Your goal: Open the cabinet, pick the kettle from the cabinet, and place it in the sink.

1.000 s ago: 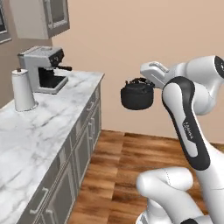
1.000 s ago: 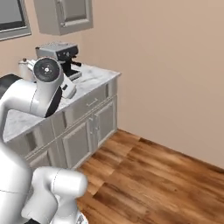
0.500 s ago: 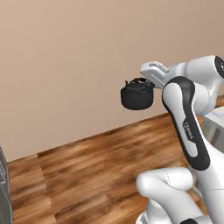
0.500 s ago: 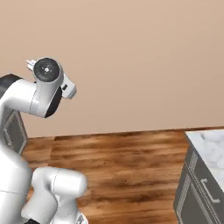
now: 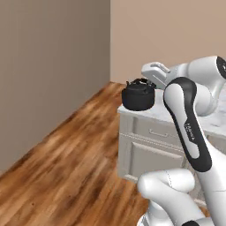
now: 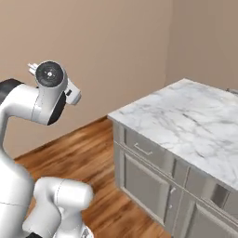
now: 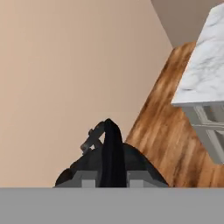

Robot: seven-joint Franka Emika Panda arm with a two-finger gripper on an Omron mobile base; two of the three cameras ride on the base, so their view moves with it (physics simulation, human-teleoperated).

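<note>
A white robot arm carries the small black kettle (image 5: pixel 138 94) through the air, and the gripper (image 5: pixel 149 83) is clamped on the kettle's arched handle. In the hand view that handle (image 7: pixel 112 151) rises as a dark band between the two finger tips, near six o'clock, with the round body hanging beneath it. Gripping at the top of the arch lets the kettle hang level under the hand, which probably keeps it from swinging during the carry. In the left base view the kettle floats just above the near corner of a marble-topped island (image 5: pixel 170 115), at about one o'clock from the picture's centre. Wood floor (image 5: pixel 66 167) lies below, at about seven o'clock. In the right base view the marble top (image 6: pixel 186 123) spreads toward three o'clock. I judge the kettle is in transit and not yet set down.
</note>
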